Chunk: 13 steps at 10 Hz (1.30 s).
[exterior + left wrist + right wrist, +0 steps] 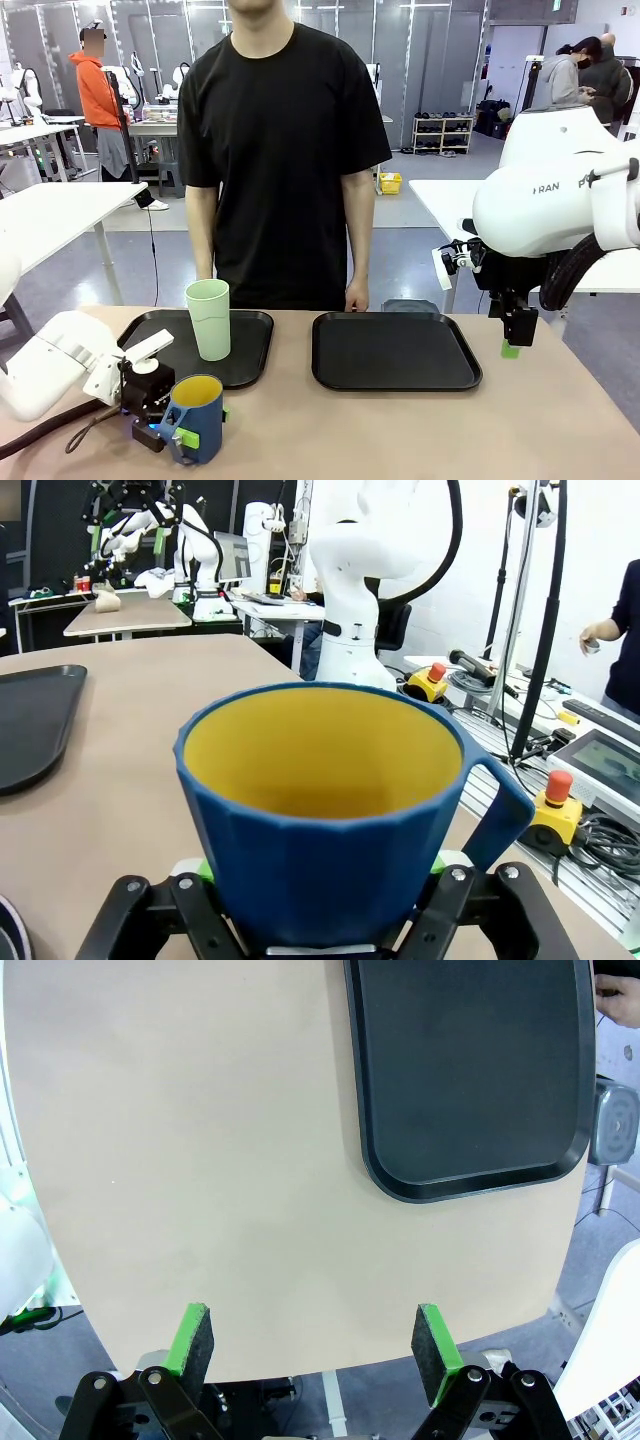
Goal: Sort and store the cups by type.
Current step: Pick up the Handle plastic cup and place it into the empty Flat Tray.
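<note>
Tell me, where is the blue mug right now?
The blue mug is at the table's near left, gripped by the left gripper, just in front of the left tray where the green tumbler stands.

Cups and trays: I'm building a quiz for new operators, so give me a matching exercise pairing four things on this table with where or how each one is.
Things:
1. blue mug
2. mint-green tumbler
3. right tray
4. right gripper

States:
A. standing on the left tray
B. nothing on it
C. open, held above the table
D. clamped between the left gripper's fingers

Pairs: 1-D, 2-A, 3-B, 4-C
</note>
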Each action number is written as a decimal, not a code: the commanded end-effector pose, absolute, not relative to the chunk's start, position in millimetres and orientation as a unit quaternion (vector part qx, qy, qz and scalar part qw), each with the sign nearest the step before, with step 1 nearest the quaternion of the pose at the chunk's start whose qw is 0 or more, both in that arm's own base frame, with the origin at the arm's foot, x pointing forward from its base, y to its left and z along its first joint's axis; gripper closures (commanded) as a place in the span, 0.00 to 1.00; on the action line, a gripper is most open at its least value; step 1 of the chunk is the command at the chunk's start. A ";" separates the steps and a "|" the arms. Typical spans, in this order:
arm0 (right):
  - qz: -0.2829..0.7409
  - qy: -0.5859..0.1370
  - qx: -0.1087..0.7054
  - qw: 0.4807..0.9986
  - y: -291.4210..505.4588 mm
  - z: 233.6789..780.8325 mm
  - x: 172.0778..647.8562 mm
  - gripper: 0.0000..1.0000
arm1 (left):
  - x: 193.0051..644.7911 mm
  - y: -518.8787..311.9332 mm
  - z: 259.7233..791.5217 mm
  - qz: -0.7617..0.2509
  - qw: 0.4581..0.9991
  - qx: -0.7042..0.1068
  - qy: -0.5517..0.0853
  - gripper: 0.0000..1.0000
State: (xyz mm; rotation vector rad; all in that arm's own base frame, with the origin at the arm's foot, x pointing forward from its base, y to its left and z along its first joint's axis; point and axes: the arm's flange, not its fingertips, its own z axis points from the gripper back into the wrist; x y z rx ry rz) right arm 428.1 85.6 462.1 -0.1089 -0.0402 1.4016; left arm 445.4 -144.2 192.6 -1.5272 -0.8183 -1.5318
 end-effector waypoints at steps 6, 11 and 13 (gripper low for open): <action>0.643 -0.014 -0.053 0.764 85.0 463.6 428.4 0.00 | 432.4 -225.0 202.0 -0.579 0.439 -0.556 -0.402 0.30; 0.643 -0.014 -0.053 0.764 85.0 463.6 428.4 0.00 | 446.2 -267.8 204.5 -0.557 0.422 -0.547 -0.461 0.30; 0.643 -0.014 -0.053 0.764 85.0 463.6 428.4 0.00 | 443.4 -276.4 207.8 -0.566 0.414 -0.556 -0.447 0.30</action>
